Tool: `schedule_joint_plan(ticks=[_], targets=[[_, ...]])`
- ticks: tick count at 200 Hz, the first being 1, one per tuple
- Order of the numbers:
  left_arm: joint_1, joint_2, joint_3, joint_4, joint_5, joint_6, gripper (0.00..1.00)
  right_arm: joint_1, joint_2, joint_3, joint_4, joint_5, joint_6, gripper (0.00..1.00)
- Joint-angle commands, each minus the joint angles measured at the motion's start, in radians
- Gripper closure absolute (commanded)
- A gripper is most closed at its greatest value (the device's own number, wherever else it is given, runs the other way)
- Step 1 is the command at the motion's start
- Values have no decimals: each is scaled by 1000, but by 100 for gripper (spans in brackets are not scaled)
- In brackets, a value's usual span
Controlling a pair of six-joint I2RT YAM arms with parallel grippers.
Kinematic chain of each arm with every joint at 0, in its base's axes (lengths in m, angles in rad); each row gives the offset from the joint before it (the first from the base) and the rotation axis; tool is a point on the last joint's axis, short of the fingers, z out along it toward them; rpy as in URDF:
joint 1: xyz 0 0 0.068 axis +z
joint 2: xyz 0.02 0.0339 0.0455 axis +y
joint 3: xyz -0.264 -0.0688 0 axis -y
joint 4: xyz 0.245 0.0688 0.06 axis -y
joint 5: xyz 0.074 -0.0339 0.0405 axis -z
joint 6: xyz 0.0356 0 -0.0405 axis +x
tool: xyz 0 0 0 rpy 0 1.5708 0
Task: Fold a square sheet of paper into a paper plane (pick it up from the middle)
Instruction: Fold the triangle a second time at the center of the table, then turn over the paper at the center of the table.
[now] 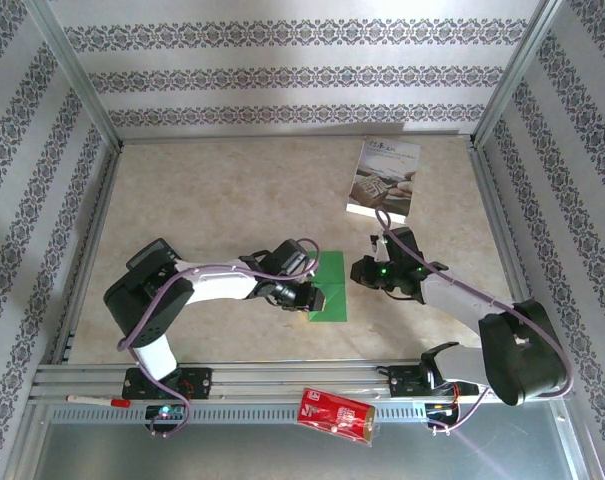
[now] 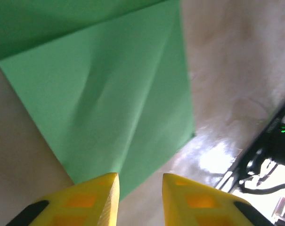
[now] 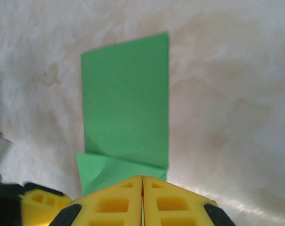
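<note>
The square sheet of paper (image 1: 332,285) is bright green and lies partly folded at the table's middle, between the two arms. In the right wrist view it is a tall rectangle (image 3: 126,103) with a folded flap (image 3: 109,169) across its near end. My right gripper (image 3: 142,178) is shut, its yellow fingers pressed together just over that flap; I cannot tell if they touch the paper. My left gripper (image 2: 140,181) is open by a narrow gap, with nothing between its fingers, at the edge of the creased sheet (image 2: 109,94). From above, the left gripper (image 1: 312,297) and right gripper (image 1: 360,270) flank the paper.
A white printed booklet (image 1: 384,178) lies at the back right of the table. A red packet (image 1: 334,416) rests on the front rail between the arm bases. A thin white stick (image 1: 97,400) lies on the rail at the left. Patterned walls enclose the table.
</note>
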Motion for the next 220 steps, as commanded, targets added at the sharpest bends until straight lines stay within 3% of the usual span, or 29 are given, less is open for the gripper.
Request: schedule_joint_plan(ticks=[1, 29, 54, 94, 151, 220], targets=[[34, -114, -2, -22, -44, -35, 65, 55, -8, -27, -11, -40, 52, 90], [126, -191, -83, 2, -88, -89, 61, 139, 73, 10, 30, -73, 76, 88], [166, -169, -55, -66, -74, -54, 61, 170, 130, 24, 45, -60, 89, 88], [156, -98, -7, -89, -32, -17, 63, 141, 95, 10, -20, -43, 97, 87], [92, -29, 53, -92, -29, 19, 68, 187, -12, 59, -372, 82, 100, 78], [83, 59, 91, -2, 34, 15, 77, 268, -83, 8, -364, 128, 243, 71]])
